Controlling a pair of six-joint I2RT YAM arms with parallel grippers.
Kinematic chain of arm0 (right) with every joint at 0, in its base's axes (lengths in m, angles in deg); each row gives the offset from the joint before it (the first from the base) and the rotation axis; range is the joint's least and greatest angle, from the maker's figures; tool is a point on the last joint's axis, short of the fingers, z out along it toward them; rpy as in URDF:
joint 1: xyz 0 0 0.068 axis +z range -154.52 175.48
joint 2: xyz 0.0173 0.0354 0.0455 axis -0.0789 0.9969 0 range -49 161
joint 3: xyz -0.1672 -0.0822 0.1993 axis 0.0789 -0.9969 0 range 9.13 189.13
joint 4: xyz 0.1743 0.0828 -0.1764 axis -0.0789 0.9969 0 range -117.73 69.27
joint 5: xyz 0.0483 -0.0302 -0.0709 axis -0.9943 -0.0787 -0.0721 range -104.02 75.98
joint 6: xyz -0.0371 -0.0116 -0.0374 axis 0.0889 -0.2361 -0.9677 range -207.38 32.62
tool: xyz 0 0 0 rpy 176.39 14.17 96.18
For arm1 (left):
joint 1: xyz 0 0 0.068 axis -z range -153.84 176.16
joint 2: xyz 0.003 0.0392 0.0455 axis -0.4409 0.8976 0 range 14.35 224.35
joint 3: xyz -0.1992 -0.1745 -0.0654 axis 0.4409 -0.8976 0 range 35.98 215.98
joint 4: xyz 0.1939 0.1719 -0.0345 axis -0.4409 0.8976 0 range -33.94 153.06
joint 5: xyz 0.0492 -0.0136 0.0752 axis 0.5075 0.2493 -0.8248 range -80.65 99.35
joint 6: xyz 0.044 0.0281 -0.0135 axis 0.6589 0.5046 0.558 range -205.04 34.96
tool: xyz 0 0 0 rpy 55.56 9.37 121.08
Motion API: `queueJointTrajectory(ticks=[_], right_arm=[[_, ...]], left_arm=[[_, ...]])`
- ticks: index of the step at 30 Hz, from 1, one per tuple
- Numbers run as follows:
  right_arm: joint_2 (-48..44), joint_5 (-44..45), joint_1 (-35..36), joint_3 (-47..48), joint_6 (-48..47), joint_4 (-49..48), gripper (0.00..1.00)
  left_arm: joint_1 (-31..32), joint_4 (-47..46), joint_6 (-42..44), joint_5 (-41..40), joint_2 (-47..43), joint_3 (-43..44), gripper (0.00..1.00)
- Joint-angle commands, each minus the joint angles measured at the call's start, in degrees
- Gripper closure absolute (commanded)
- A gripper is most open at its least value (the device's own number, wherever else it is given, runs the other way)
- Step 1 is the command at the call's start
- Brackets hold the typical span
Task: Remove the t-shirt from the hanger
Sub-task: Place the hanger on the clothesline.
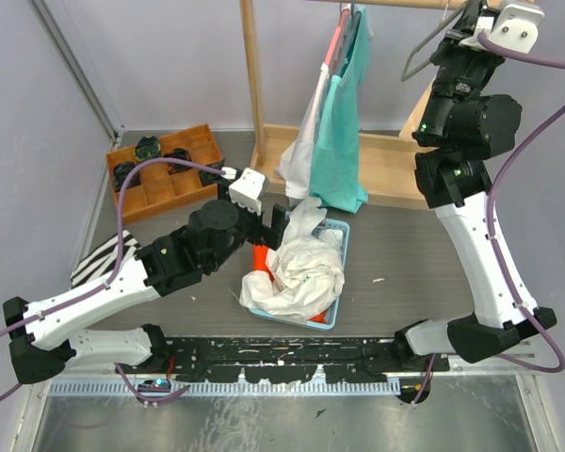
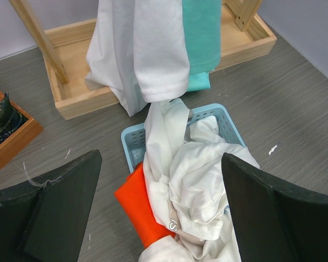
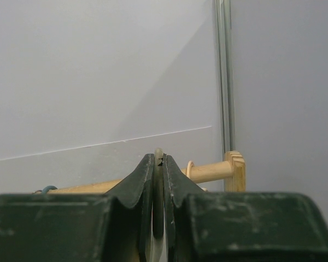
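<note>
Right gripper (image 3: pixel 159 161) aloft, tight on hanger (image 3: pixel 159 151)

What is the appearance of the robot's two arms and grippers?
The left arm and the right arm have white shells on the long links and bulky black joints. A purple cable loops along each. Each wrist carries a white box. The left gripper has two broad black fingers; the right gripper has dark fingers with pale scuff marks.

The white-and-black left arm (image 1: pixel 85 301) and right arm (image 1: pixel 480 254) trail purple cables (image 1: pixel 546 56) from white camera housings (image 1: pixel 248 188) behind dark, scuffed fingers (image 2: pixel 60 202).
</note>
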Motion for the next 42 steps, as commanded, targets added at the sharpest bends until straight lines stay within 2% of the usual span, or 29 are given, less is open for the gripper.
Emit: queueJointTrajectory(ticks=[1,20,23,39,42], right_arm=[[0.0,-2.6,-2.2,0.9,4.4,-0.3,0.99],[-4.8,-3.0,-3.4,-9.4,10.7,4.1,0.99],[-5.3,-2.9,-3.4,-10.5,11.6,5.0,0.95],[-8.0,-3.0,-3.5,-15.4,14.5,6.5,0.86],[-8.6,-3.1,-3.5,-16.0,14.9,6.6,0.8]], left_arm=[[-0.1,-0.3,0.0,-1.0,-0.9,0.6,0.02],[-0.2,-0.7,0.0,-1.2,-1.5,-0.3,0.02],[-0.2,-0.7,0.0,-1.3,-1.7,-0.4,0.02],[-0.2,-0.9,-0.1,-1.3,-1.7,-0.7,0.02],[-0.2,-0.9,-0.1,-1.4,-1.8,-0.7,0.02]])
